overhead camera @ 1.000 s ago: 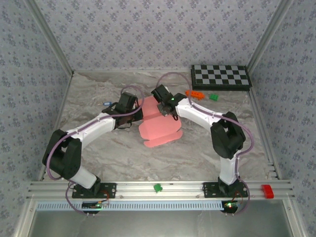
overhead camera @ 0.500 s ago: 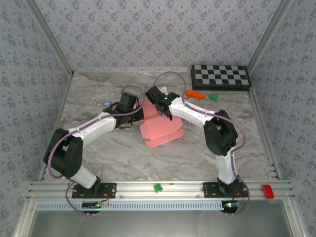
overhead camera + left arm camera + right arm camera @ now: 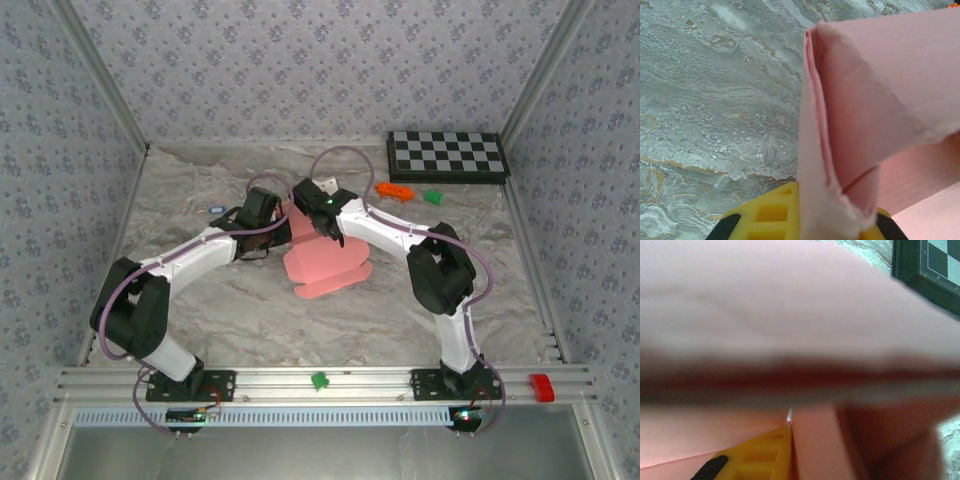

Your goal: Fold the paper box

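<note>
While the left gripper (image 3: 280, 228) is clamped closed on a raised fold of the salmon-pink thin card paper box (image 3: 325, 268), the right gripper (image 3: 334, 231) meets the same sheet at its 12 o'clock edge. Whether the right jaws are open or closed cannot be determined, because blurred card covers them in the right wrist view; one yellow finger (image 3: 765, 455) lies against the card.

Left arm: elbow low at 8 o'clock of the grey marbled surface (image 3: 220, 300), forearm reaching toward 2 o'clock. Right arm: elbow raised at 4 o'clock, forearm reaching toward 10 o'clock.

The paper box lies at the centre of the surface, its 6 o'clock part flat and its 11 o'clock part lifted between the grippers.

The left wrist view shows a doubled, sharply creased card layer rising from the yellow finger pads (image 3: 765, 220). The top external view shows a black-and-white chequered board (image 3: 448, 155) at 1 o'clock.
</note>
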`<state>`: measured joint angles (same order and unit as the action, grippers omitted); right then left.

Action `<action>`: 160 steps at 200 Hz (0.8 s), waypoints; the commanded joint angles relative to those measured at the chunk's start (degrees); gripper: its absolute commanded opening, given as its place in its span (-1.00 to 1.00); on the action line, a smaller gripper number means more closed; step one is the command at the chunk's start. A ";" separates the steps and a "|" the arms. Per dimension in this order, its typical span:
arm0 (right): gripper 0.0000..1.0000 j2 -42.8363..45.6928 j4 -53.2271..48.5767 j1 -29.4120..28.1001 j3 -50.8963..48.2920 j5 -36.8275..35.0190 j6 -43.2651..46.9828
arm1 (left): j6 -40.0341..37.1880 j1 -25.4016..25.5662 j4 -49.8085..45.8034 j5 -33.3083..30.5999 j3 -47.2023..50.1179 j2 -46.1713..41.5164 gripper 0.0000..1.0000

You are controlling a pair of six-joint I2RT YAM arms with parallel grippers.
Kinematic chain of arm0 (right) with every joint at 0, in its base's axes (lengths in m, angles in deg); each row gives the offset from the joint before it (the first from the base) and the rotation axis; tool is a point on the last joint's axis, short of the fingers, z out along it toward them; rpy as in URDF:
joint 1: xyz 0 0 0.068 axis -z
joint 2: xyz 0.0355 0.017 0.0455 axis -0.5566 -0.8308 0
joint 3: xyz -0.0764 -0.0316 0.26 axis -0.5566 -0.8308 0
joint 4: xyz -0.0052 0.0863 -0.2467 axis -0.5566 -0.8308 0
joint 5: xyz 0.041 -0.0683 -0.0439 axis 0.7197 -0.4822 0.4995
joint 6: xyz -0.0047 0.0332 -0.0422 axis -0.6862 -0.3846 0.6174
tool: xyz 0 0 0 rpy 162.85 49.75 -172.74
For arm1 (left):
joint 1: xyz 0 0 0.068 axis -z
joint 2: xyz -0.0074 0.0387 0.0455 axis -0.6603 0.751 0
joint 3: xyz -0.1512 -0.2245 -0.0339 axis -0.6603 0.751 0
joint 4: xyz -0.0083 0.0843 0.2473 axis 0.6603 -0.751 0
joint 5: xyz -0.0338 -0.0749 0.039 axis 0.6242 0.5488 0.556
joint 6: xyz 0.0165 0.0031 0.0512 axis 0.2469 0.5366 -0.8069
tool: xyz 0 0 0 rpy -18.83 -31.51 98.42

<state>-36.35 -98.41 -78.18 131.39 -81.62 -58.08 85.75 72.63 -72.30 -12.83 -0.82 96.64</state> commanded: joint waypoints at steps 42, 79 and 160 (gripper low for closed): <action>-0.66 -0.80 -3.39 1.29 0.66 -3.38 1.24 | 0.52 -0.33 -1.70 -1.24 -1.21 -0.44 -1.00; -0.56 1.13 0.49 0.76 -0.69 0.36 4.18 | 0.74 -0.36 -1.58 -1.05 -1.31 0.02 -1.00; -0.31 3.73 5.30 -0.40 -2.68 4.25 7.05 | 1.31 -0.36 -1.38 -0.81 -1.35 0.75 -1.00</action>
<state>-35.38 -94.73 -78.11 129.57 -78.54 -52.38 86.40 72.46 -73.65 -13.53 -0.82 96.82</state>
